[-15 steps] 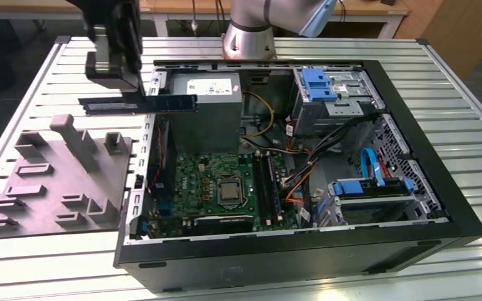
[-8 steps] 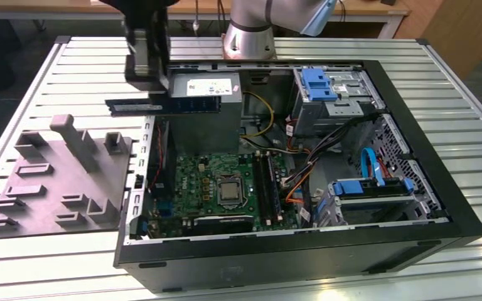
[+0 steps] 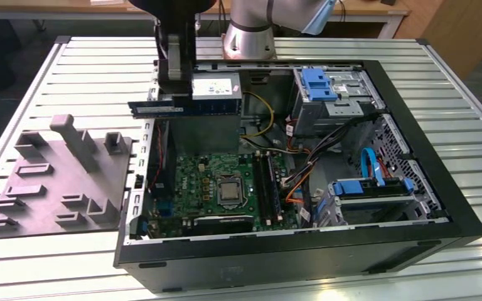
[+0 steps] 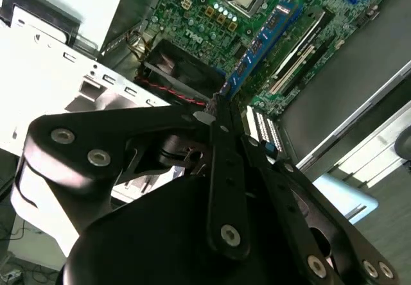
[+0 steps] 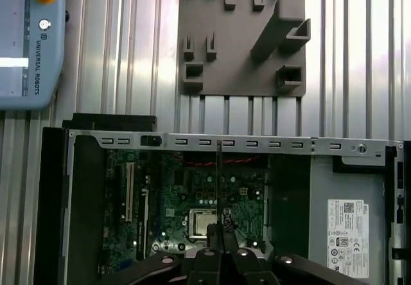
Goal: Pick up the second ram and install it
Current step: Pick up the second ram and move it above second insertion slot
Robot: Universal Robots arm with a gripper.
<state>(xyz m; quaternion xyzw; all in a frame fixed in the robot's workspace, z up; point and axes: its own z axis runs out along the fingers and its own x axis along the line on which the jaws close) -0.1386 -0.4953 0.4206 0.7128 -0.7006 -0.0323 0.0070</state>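
In the exterior view my gripper (image 3: 176, 99) is shut on the second ram (image 3: 198, 108), a long blue-green strip with black chips and a white label. It hangs level in the air above the open computer case, over the case wall on the exterior view's left and beside the grey power-supply box (image 3: 216, 88). The green motherboard (image 3: 216, 182) lies well below it. The second wrist view looks along the ram (image 4: 257, 47) as it reaches out from the black fingers (image 4: 221, 144). In the first wrist view the ram (image 5: 219, 169) is a thin edge-on line over the motherboard (image 5: 192, 195).
A grey plastic tray (image 3: 57, 182) with upright blocks lies on the slatted table at the exterior view's left. Inside the case sit long memory slots (image 3: 266, 179), cable bundles (image 3: 308, 163) and blue drive brackets (image 3: 316, 84). A pendant with a red button (image 5: 29, 41) rests on the table.
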